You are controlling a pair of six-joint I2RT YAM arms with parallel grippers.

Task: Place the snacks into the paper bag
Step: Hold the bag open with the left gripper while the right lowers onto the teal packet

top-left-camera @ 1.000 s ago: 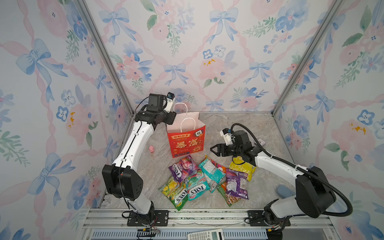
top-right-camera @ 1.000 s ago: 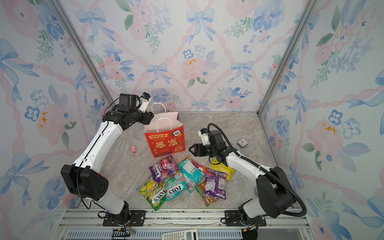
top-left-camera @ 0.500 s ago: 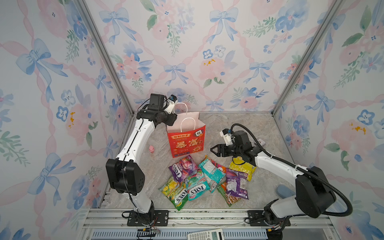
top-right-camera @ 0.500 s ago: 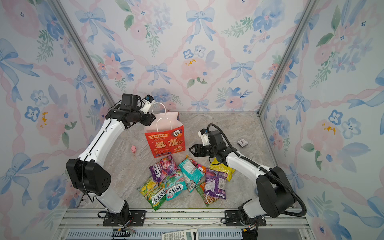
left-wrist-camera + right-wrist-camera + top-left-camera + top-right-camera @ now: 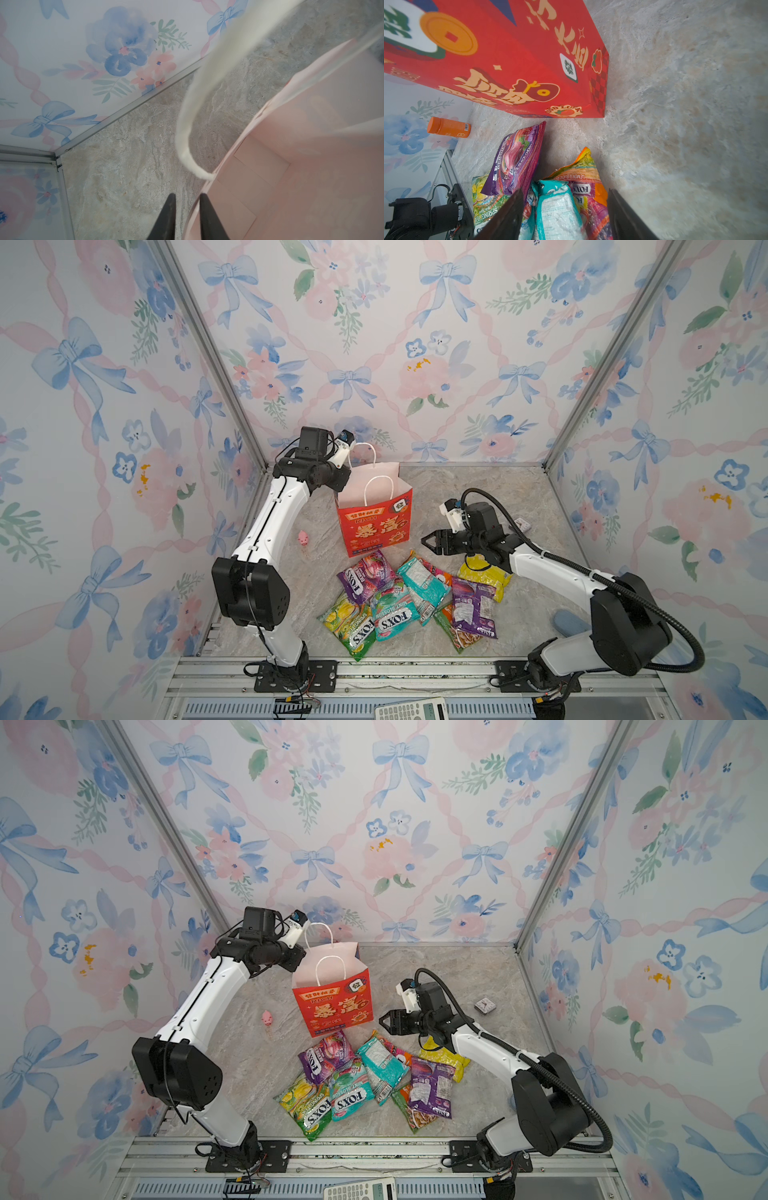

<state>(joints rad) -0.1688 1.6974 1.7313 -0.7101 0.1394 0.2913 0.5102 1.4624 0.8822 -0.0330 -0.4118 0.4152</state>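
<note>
- Snacks (image 5: 415, 597): piled on counter (image 5: 457, 497), just near of upright paper bag (image 5: 374, 526).
- Left pincer (image 5: 187, 196): jaws nearly together astride bag's left rim; clamped or not, cannot tell.
- Right pincer (image 5: 564, 190): jaws apart, over pile's far edge.

We read "RICH" on the paper bag (image 5: 374, 526), under a banner of small Chinese characters we can't make out. Below are two big yellow characters, apparently 暴富, and a mahjong-tile picture with a green 發 sits at an upper corner. The right wrist view adds a "GOOD LUCK" badge near the base.

- Purple packet (image 5: 365, 574): "FOX'S", "BERRIES", and up close "& BLACK CHERRY".
- Teal packet (image 5: 392, 616): "FOX'S", "MINT BLOSSOM".
- Green packet (image 5: 351, 626): "FOX'S", "SPRING TEA".
- Orange packet (image 5: 588, 187): "FOX'S", "LEMON & BLACKCU…", with the rest covered.
- Orange bottle (image 5: 449, 127): barcode, digits illegible.
- Darker purple packet (image 5: 473, 608): print too small to read.
</note>
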